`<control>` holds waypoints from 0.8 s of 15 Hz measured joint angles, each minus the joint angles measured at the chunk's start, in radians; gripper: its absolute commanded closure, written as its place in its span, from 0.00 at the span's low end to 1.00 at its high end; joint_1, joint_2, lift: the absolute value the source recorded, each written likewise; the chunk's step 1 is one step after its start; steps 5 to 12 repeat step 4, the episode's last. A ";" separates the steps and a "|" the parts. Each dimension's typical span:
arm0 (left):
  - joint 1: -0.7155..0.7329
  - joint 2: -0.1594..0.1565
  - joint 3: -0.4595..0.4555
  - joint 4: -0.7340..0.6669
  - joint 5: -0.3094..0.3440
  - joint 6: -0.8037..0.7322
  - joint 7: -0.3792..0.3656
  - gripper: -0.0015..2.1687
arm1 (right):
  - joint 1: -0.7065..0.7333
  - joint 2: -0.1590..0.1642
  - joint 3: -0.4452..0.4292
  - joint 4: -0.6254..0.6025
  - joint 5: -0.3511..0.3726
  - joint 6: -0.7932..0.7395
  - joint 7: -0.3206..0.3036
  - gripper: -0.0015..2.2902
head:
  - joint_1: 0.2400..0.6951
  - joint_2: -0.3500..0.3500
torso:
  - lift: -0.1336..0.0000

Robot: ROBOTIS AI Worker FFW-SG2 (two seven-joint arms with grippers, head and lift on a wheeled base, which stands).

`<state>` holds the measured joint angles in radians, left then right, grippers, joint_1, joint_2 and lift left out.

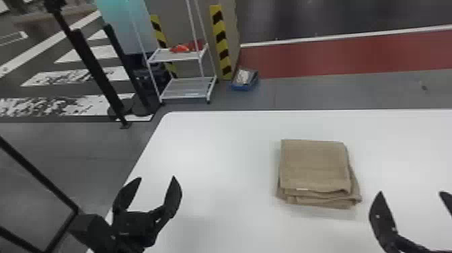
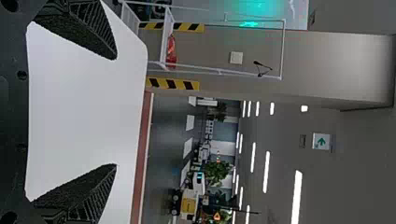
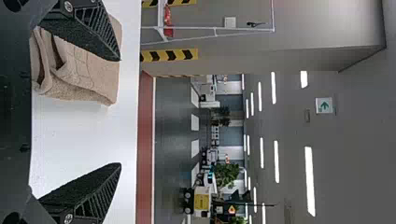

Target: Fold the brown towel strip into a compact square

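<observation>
Brown towel strip (image 1: 314, 165) lies in a squarish stack, folding judged complete; left gripper (image 1: 156, 178) and right gripper (image 1: 411, 192) open, empty; next: align loose near-right layers, if needed

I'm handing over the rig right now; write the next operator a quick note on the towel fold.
Left gripper: jaws open, empty, left of the towel.
Right gripper: jaws open, empty, right of the towel.
Brown towel: lying on the white table, in neither gripper.
Done: folded into a compact, roughly square stack.
Left: perhaps tidying lower layers that jut out at the right and near edges.
</observation>
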<state>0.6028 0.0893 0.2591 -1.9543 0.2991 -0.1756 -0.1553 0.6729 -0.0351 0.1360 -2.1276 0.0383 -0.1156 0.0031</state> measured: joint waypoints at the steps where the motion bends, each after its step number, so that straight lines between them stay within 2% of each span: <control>1: 0.000 0.000 0.000 0.000 0.000 0.000 -0.001 0.02 | -0.001 0.000 0.000 0.000 0.000 0.000 0.000 0.04 | 1.00 0.91 | 0.09; 12: 0.000 -0.002 0.000 0.000 0.000 0.000 -0.001 0.02 | -0.001 -0.002 0.002 0.000 0.000 0.001 0.000 0.04 | 1.00 0.91 | 0.09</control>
